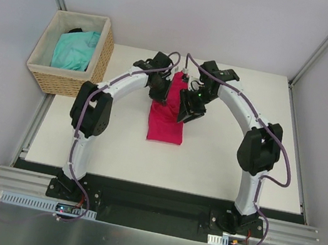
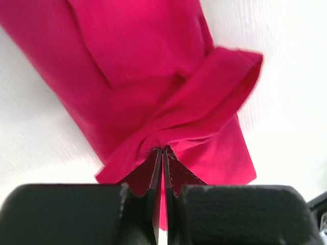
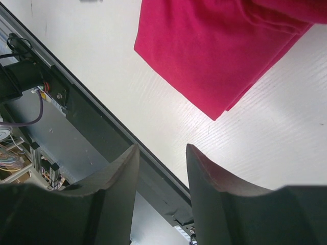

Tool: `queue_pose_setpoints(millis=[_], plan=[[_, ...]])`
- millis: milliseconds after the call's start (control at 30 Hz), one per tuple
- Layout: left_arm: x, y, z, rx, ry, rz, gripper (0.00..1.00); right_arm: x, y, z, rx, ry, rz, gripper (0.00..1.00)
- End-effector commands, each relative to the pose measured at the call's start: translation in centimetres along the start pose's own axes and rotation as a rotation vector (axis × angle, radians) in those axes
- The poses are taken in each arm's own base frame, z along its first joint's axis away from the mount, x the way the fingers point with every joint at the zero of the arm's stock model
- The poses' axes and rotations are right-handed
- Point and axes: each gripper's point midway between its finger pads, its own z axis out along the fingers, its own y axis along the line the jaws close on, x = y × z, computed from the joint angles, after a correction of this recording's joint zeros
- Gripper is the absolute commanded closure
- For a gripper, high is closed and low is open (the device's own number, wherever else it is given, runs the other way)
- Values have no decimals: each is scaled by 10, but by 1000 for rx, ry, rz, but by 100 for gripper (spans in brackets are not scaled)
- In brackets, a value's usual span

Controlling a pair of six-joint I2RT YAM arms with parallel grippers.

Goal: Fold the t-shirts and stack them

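Left tool (image 2: 162, 151) grips a fold of the pink tee (image 2: 153, 61), jaws closed. Right tool (image 3: 162, 149) hangs over the tabletop (image 3: 265, 153), jaws parted, empty.

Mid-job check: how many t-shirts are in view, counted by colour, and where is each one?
Pink t-shirt: 1, on the table, pinched by the left gripper.
Turquoise t-shirt: 1, in the basket.
Total: 2 t-shirts.
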Motion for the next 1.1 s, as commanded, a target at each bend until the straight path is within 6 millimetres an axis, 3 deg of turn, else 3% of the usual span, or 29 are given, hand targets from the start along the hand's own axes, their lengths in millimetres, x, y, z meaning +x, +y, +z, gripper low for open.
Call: queue_pose_setpoints(millis=[0, 400, 667, 900, 1067], plan=[[-24, 14, -2, -9, -45, -43, 100, 10, 13, -25, 19, -16, -25, 55], [-31, 28, 12, -1, -39, -85, 100, 18, 12, -25, 22, 22, 9, 55], [-49, 45, 20, -7, -71, -119, 100, 22, 12, -25, 26, 51, 27, 54], [-67, 61, 16, -25, -118, -146, 100, 21, 11, -24, 29, 72, 42, 54], [-69, 61, 19, 16, -114, -155, 100, 16, 11, -22, 23, 74, 48, 54]])
